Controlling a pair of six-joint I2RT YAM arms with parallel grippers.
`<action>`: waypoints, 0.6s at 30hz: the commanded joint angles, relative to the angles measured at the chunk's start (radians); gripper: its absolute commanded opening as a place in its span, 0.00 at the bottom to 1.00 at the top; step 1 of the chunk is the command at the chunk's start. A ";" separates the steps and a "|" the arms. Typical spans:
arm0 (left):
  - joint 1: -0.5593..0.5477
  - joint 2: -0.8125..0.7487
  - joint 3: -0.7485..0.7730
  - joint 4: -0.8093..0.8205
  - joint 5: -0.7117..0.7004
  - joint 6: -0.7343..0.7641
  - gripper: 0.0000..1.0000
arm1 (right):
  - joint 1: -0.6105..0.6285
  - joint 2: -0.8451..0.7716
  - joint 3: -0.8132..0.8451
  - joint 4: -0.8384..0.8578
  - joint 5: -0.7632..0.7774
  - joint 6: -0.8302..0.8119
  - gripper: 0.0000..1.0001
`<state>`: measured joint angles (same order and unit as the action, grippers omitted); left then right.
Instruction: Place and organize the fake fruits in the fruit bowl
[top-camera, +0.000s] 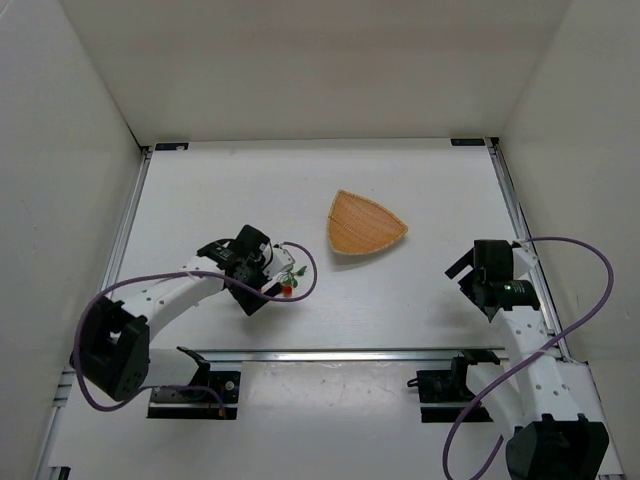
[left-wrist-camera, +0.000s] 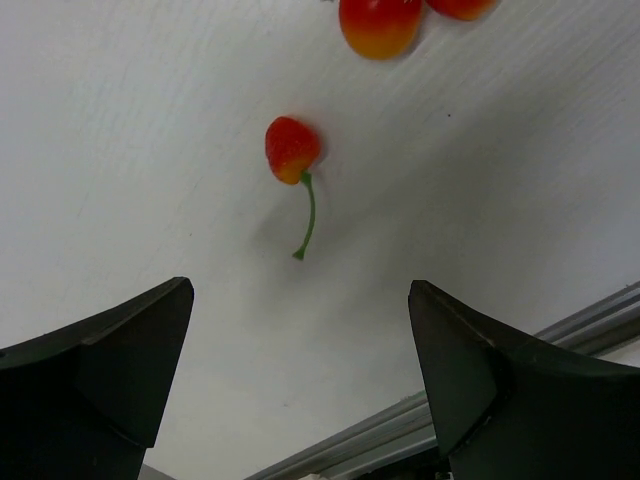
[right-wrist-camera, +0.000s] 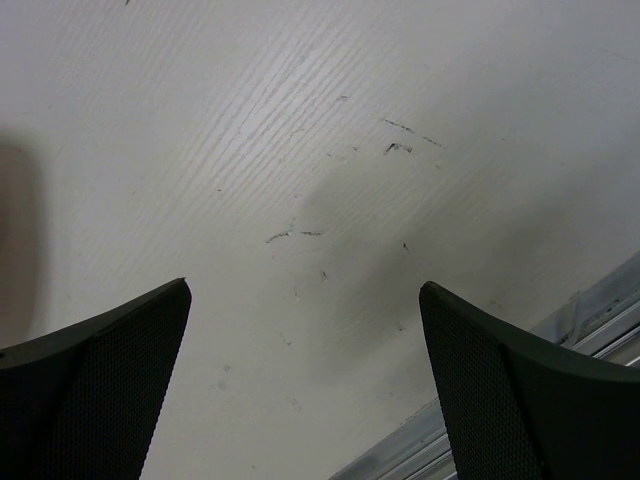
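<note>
The fruit bowl (top-camera: 367, 224), an orange-tan rounded-triangle dish, sits empty at the table's middle. The fake fruits (top-camera: 287, 288), tiny red-orange berries with green leaves, lie left of and nearer than the bowl. In the left wrist view a loose berry (left-wrist-camera: 291, 149) with a thin green stem lies on the table, and a berry cluster (left-wrist-camera: 380, 25) is cut off at the top edge. My left gripper (top-camera: 268, 283) (left-wrist-camera: 300, 290) is open and empty, just short of the loose berry. My right gripper (top-camera: 470, 285) (right-wrist-camera: 305, 285) is open and empty over bare table at the right.
A metal rail (top-camera: 340, 354) runs along the near edge of the table and shows at the bottom of both wrist views (left-wrist-camera: 440, 410). White walls enclose the table on three sides. A purple cable (top-camera: 305, 265) loops by the left gripper.
</note>
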<state>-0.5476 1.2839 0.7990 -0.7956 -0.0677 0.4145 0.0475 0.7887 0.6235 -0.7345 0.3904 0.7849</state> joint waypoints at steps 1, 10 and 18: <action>-0.014 0.069 0.026 0.050 -0.018 0.015 1.00 | 0.022 0.000 0.030 0.024 0.031 0.004 0.99; -0.025 0.278 0.129 0.095 0.034 -0.006 0.81 | 0.032 -0.009 0.039 -0.003 0.062 0.004 0.99; -0.015 0.342 0.151 0.095 0.023 -0.016 0.56 | 0.032 -0.029 0.028 -0.013 0.071 0.004 0.99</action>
<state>-0.5667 1.6230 0.9237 -0.7174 -0.0559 0.4000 0.0742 0.7715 0.6254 -0.7357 0.4286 0.7845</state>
